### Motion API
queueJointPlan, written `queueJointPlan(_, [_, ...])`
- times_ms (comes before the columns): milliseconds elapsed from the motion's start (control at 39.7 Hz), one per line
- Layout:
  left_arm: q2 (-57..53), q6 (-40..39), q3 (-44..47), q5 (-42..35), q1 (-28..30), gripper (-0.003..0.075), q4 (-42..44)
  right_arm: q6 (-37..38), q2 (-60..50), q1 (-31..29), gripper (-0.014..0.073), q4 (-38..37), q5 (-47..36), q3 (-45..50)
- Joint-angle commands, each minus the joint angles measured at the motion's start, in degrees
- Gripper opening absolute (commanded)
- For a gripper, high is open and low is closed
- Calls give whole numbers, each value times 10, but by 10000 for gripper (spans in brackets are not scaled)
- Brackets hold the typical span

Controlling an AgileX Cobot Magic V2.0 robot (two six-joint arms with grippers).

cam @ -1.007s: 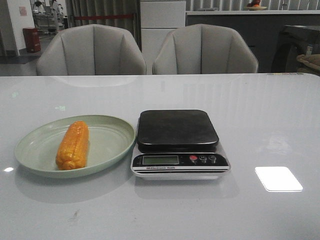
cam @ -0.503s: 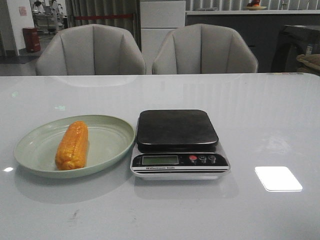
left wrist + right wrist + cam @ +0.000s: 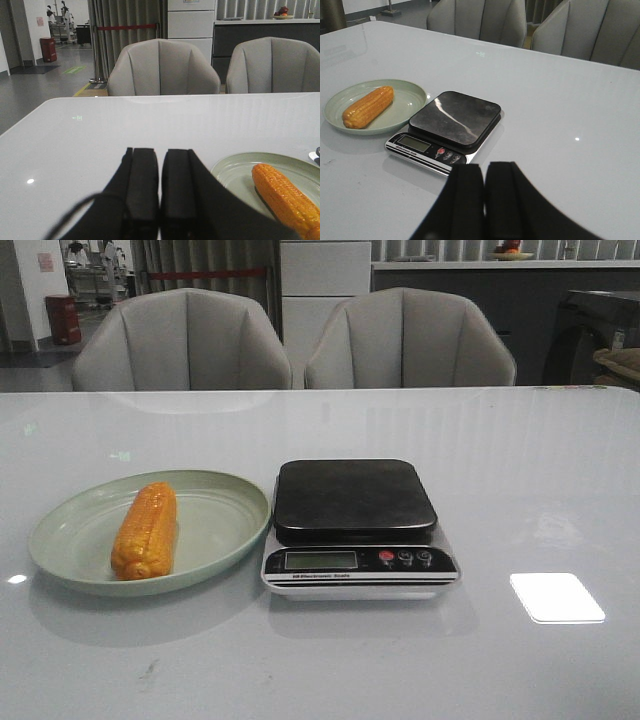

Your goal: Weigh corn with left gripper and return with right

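Observation:
The orange-yellow corn (image 3: 146, 530) lies lengthwise on a pale green plate (image 3: 225, 510) at the table's left. A black-topped kitchen scale (image 3: 353, 502) with a display and buttons stands just right of the plate, its platform bare. The corn also shows in the left wrist view (image 3: 286, 197) and in the right wrist view (image 3: 368, 106). My left gripper (image 3: 160, 152) is shut and empty, held near the table's front, left of the plate (image 3: 235, 172). My right gripper (image 3: 485, 167) is shut and empty, in front and to the right of the scale (image 3: 455, 117). Neither gripper shows in the front view.
Two grey chairs (image 3: 185, 340) stand behind the white table's far edge (image 3: 320, 392). A bright light reflection (image 3: 556, 597) lies on the table right of the scale.

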Motion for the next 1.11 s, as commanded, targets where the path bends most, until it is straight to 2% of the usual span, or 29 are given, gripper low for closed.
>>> queueJointPlan(0, [-13, -6, 18, -48, 1, 113, -6, -6, 5, -4, 158, 0, -47, -16])
queueJointPlan(830, [-13, -6, 18, -48, 1, 113, -6, -6, 5, -6, 158, 0, -53, -9])
queueJointPlan(1082, [-13, -6, 18, -48, 1, 113, -6, -6, 5, -107, 158, -15, -109, 28])
